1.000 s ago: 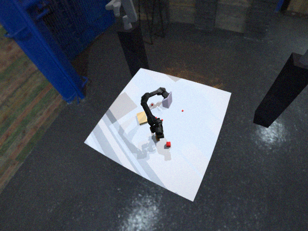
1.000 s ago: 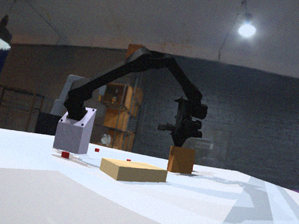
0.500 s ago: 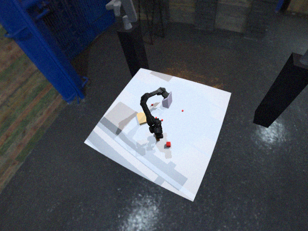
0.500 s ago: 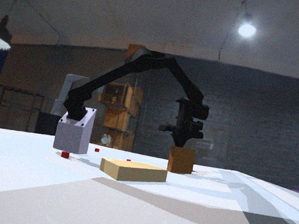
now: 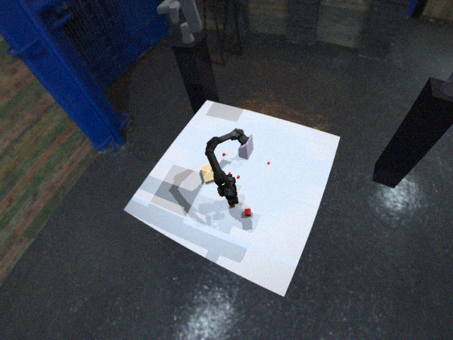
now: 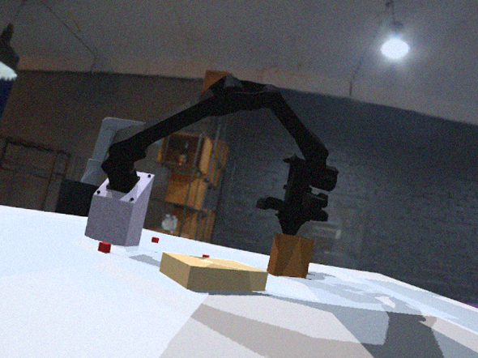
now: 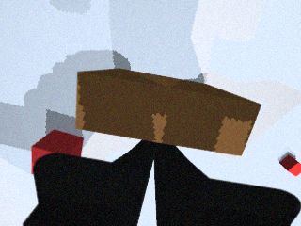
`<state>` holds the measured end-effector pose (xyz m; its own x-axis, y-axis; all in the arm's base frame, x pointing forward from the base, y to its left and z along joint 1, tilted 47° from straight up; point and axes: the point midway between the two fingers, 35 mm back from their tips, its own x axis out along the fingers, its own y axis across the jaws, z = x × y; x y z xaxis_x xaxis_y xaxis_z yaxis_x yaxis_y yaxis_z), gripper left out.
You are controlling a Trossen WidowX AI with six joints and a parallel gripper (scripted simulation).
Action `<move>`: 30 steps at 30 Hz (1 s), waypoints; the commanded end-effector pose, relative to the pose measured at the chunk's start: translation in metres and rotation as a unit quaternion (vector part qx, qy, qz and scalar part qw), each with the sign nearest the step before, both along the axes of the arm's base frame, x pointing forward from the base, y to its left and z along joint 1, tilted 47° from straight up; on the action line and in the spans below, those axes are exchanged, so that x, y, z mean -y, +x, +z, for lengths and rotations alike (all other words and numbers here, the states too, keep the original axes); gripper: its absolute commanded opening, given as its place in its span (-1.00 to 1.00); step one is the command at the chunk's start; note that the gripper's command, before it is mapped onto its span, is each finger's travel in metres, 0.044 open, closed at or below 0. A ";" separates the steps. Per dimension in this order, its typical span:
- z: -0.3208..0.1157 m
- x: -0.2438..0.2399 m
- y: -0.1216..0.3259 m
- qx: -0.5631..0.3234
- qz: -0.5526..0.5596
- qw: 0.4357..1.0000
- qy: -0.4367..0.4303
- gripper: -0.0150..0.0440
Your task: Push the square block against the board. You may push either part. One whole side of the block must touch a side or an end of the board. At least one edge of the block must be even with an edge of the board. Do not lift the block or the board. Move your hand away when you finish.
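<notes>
Leftmost of the working things in the exterior view, the lilac pedestal (image 5: 245, 149) (image 6: 115, 219) carried the arm's base. Right of it, low in the middle of that frame, the pale tan piece (image 5: 207, 173) (image 6: 225, 279) lay flat; its square outline made it the likelier block. It looked stiff and fairly light, woodlike, with a low profile that should have slid without tipping if pushed low at mid-face. Farther right, the brown piece (image 5: 232, 205) (image 6: 289, 257) (image 7: 165, 104), probably the board, stood taller, apart from the tan one in the top view, so the joining was still to be done. It seemed rigid too, but its height meant a high shove could topple it, and an off-centre one could turn it. The gripper (image 5: 234, 202) (image 6: 289, 233) (image 7: 156, 137) had its fingers together with nothing between them, tips at or close by the brown piece; touch could not be told. No grasp was wanted, only low, square pressure. Right of the brown piece in the top view, a red cube (image 5: 248, 212) (image 7: 56, 146) sat near, a possible snag.
</notes>
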<state>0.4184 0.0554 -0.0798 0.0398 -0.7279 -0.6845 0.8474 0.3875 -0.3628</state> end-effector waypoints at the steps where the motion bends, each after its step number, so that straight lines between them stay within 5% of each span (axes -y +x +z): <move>1: 0.007 0.003 0.006 0.004 0.001 1.000 0.000 -0.49; 30: 0.023 0.017 0.018 0.004 0.001 1.000 -0.001 -0.49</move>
<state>0.4314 0.0398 -0.0642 0.0380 -0.7292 -0.6832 0.8486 0.3846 -0.3633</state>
